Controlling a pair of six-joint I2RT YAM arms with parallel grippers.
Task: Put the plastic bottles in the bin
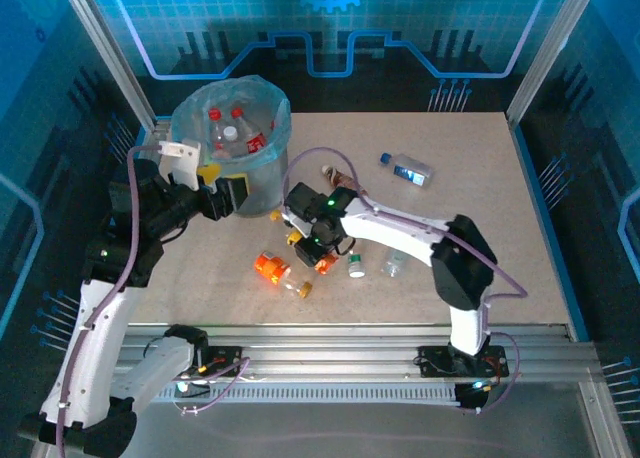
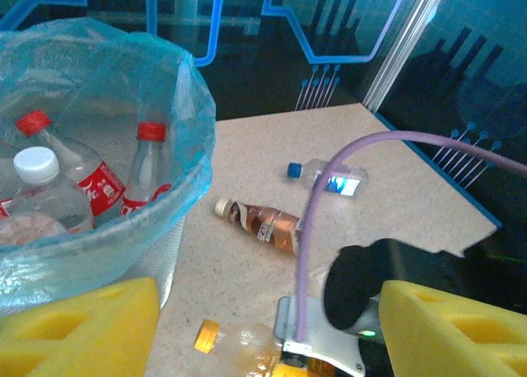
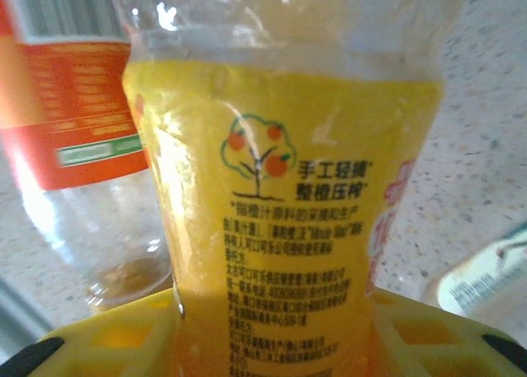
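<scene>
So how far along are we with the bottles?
Several bottles already sit in the bin. The right jaws clamp a yellow-labelled bottle. Left on the table: the brown-labelled bottle, the blue-capped bottle, the orange-labelled bottle and a couple more.

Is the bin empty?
No, the bin holds several plastic bottles, two with red caps and one with a white cap.

The yellow-labelled bottle (image 3: 288, 196) is cut off at top and bottom in the right wrist view; the orange-labelled bottle (image 3: 74, 130) behind it is blurred and cropped at the left. In the left wrist view, the bin (image 2: 193, 89) is cropped at the left edge, and a yellow-capped bottle (image 2: 235, 348) is cropped at the bottom.
</scene>
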